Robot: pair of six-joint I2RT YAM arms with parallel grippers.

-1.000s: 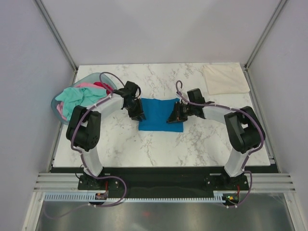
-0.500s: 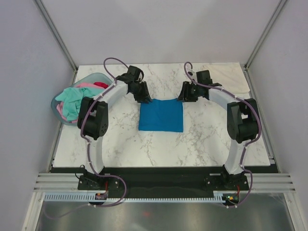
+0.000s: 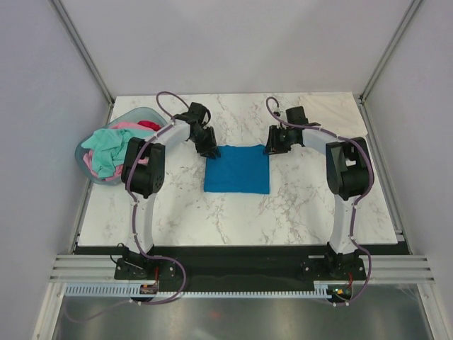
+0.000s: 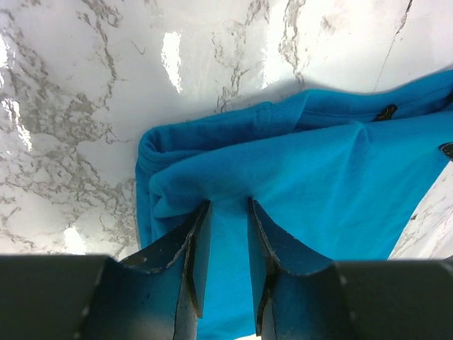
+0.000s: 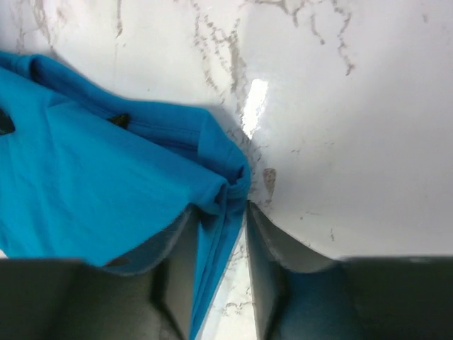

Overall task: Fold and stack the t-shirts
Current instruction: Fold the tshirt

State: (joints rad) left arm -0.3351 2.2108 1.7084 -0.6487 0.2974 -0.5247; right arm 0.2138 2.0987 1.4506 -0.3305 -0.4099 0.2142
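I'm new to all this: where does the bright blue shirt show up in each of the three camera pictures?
Top external: the blue t-shirt lies as a flat rectangle mid-table.
Left wrist: the blue t-shirt fills the lower right, not yet pinched by the left gripper.
Right wrist: the blue t-shirt fills the left half, not yet pinched by the right gripper.
Shared landmark: the grey-veined marble table under it in all three.

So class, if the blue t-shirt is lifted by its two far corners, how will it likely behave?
Probably floppy: the blue t-shirt bunches and creases near the left pincer and right pincer. Likely light, since thin edges show at the folded corner. It may slide easily over the glossy marble table.
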